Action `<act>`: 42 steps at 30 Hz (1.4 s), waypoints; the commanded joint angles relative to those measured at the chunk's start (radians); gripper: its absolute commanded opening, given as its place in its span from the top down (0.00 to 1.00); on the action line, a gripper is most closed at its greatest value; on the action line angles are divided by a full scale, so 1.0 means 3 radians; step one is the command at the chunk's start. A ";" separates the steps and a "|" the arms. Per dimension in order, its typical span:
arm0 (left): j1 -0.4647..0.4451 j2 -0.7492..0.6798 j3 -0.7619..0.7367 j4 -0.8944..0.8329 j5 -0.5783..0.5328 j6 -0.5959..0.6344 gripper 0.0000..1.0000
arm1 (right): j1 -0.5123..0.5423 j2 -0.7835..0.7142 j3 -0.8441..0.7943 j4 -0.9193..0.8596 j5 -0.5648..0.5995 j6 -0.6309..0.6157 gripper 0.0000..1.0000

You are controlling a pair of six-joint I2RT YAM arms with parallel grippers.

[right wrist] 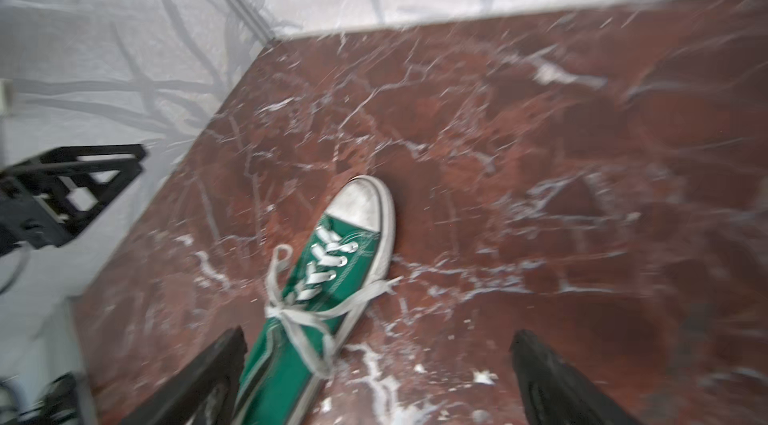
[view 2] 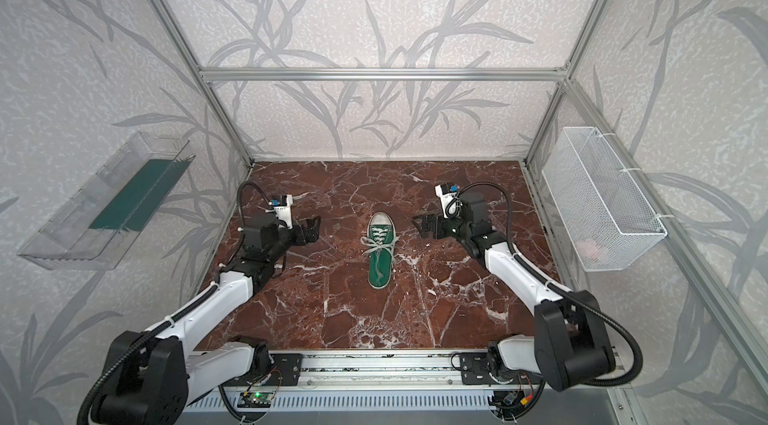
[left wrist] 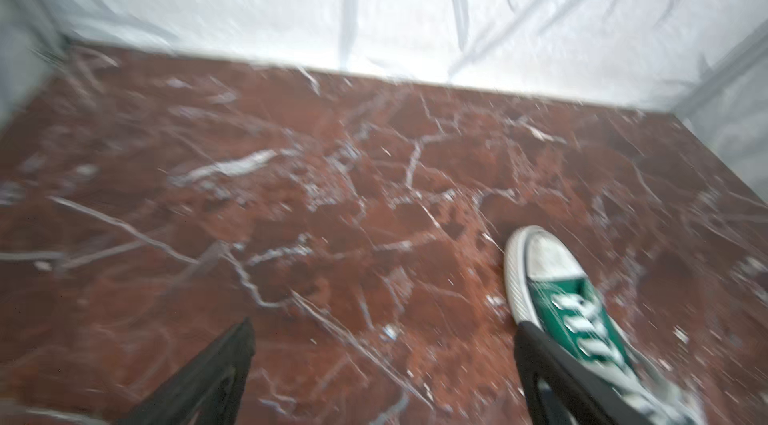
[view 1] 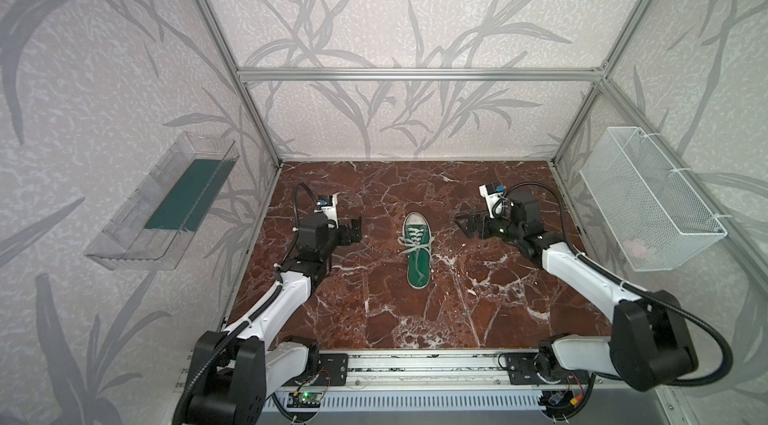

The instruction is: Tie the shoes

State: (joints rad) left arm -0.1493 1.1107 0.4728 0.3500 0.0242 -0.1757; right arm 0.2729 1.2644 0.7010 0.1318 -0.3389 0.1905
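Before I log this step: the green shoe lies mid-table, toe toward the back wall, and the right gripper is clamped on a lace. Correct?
No. The right gripper holds no lace: its jaws stand open, beside the shoe and clear of it, as both top views show. The shoe does lie in the middle of the table, toe toward the back wall.

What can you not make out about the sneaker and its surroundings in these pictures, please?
- Knot: the laces lie crossed over the sneaker, but motion blur in the right wrist view and small size in both top views hide whether a bow holds.
- Heel: cut off by the picture edge in both wrist views; a finger of the left gripper covers more.
- Wire basket: a pale thing inside, unclear through the mesh in both top views.
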 commanded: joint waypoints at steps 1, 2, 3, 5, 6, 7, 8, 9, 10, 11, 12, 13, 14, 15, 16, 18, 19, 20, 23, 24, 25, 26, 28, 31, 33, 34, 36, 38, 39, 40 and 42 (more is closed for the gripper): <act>0.0030 0.0048 -0.0333 0.1043 -0.0902 0.0415 0.01 | -0.0034 -0.0168 -0.0469 0.0521 0.1287 -0.0398 0.01; 0.0036 0.0102 -0.0379 0.1188 -0.0934 0.0509 0.01 | -0.0083 -0.0180 -0.0562 0.0644 0.1417 -0.0421 0.01; 0.0038 0.0167 -0.0417 0.1294 -0.0929 0.0670 0.01 | -0.0133 -0.0172 -0.0631 0.0751 0.1543 -0.0477 0.01; 0.0038 0.0231 -0.0469 0.1370 -0.0996 0.0759 0.01 | -0.0228 -0.0185 -0.0685 0.0809 0.1722 -0.0499 0.01; 0.0042 0.0257 -0.0510 0.1474 -0.1117 0.0660 0.01 | -0.0295 -0.0181 -0.0726 0.0896 0.1713 -0.0520 0.01; 0.0041 0.0283 -0.0579 0.1620 -0.1212 0.0665 0.01 | -0.0342 -0.0185 -0.0776 0.1000 0.1737 -0.0538 0.01; 0.0043 0.0297 -0.0617 0.1729 -0.1264 0.0672 0.01 | -0.0377 -0.0183 -0.0823 0.1097 0.1762 -0.0557 0.01; 0.0050 0.0322 -0.0655 0.1809 -0.1315 0.0668 0.01 | -0.0426 -0.0163 -0.0869 0.1211 0.1764 -0.0569 0.01; 0.0065 0.0377 -0.0666 0.1837 -0.1341 0.0662 0.01 | -0.0477 -0.0125 -0.0900 0.1294 0.1764 -0.0573 0.01; 0.0078 0.0439 -0.0667 0.1846 -0.1330 0.0684 0.01 | -0.0515 -0.0079 -0.0923 0.1371 0.1764 -0.0581 0.01; 0.0088 0.0535 -0.0676 0.1898 -0.1315 0.0721 0.01 | -0.0548 -0.0007 -0.0951 0.1493 0.1737 -0.0589 0.01; 0.0089 0.0652 -0.0696 0.2022 -0.1306 0.0738 0.01 | -0.0571 0.0054 -0.0970 0.1593 0.1713 -0.0635 0.01; 0.0094 0.0772 -0.0733 0.2195 -0.1285 0.0757 0.01 | -0.0568 0.0102 -0.0986 0.1652 0.1718 -0.0665 0.01; 0.0098 0.0918 -0.0775 0.2442 -0.1277 0.0767 0.01 | -0.0576 0.0160 -0.1011 0.1788 0.1711 -0.0681 0.01; 0.0097 0.1106 -0.0801 0.2642 -0.1281 0.0765 0.01 | -0.0591 0.0213 -0.1010 0.1832 0.1670 -0.0681 0.01; 0.0105 0.1489 -0.0837 0.3064 -0.1290 0.0768 0.01 | -0.0593 0.0287 -0.1039 0.1882 0.1635 -0.0696 0.01; 0.0109 0.1750 -0.0845 0.3409 -0.1294 0.0814 0.01 | -0.0598 0.0361 -0.1119 0.2112 0.1600 -0.0705 0.01; 0.0081 0.1848 -0.0823 0.3453 -0.1388 0.0866 0.01 | -0.0598 0.0427 -0.1184 0.2277 0.1573 -0.0716 0.01; 0.0137 0.1479 -0.0709 0.2654 -0.1216 0.0721 0.01 | -0.0598 0.0797 -0.1317 0.2866 0.1470 -0.0755 0.01; 0.0153 0.1488 -0.0672 0.2611 -0.1156 0.0734 0.01 | -0.0598 0.0944 -0.1316 0.3057 0.1441 -0.0766 0.01; 0.0175 0.1553 -0.0652 0.2685 -0.1142 0.0725 0.01 | -0.0600 0.1073 -0.1294 0.3220 0.1376 -0.0804 0.01; 0.0196 0.1641 -0.0629 0.2798 -0.1146 0.0737 0.01 | -0.0598 0.1090 -0.1237 0.3100 0.1344 -0.0829 0.01; 0.0219 0.1583 -0.0507 0.2429 -0.1307 0.0611 0.01 | -0.0598 0.0887 -0.0952 0.2213 0.1277 -0.0858 0.01; 0.0314 0.1582 -0.0398 0.2254 -0.1276 0.0527 0.01 | -0.0597 0.1023 -0.1080 0.2727 0.1273 -0.0842 0.01; 0.0306 0.1583 -0.0430 0.2308 -0.1326 0.0526 0.01 | -0.0598 0.1034 -0.1083 0.2716 0.1272 -0.0842 0.01; 0.0306 0.1579 -0.0427 0.2300 -0.1346 0.0514 0.01 | -0.0595 0.0976 -0.1036 0.2544 0.1273 -0.0835 0.01; 0.0307 0.1593 -0.0401 0.2284 -0.1375 0.0512 0.01 | -0.0597 0.0890 -0.0962 0.2267 0.1262 -0.0851 0.01; 0.0305 0.1582 -0.0405 0.2268 -0.1389 0.0501 0.01 | -0.0598 0.0940 -0.1003 0.2434 0.1263 -0.0845 0.01; 0.0305 0.1588 -0.0400 0.2286 -0.1391 0.0504 0.01 | -0.0598 0.0954 -0.1016 0.2482 0.1258 -0.0845 0.01; 0.0304 0.1589 -0.0405 0.2276 -0.1390 0.0504 0.01 | -0.0598 0.0955 -0.1015 0.2478 0.1258 -0.0847 0.01; 0.0310 0.1591 -0.0398 0.2259 -0.1387 0.0500 0.01 | -0.0597 0.0935 -0.0997 0.2404 0.1256 -0.0854 0.01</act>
State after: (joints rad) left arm -0.0608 1.5940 0.3382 1.0378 -0.3702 -0.0090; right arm 0.0978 1.5635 0.3840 0.8547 0.0429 -0.0547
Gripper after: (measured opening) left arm 0.992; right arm 0.990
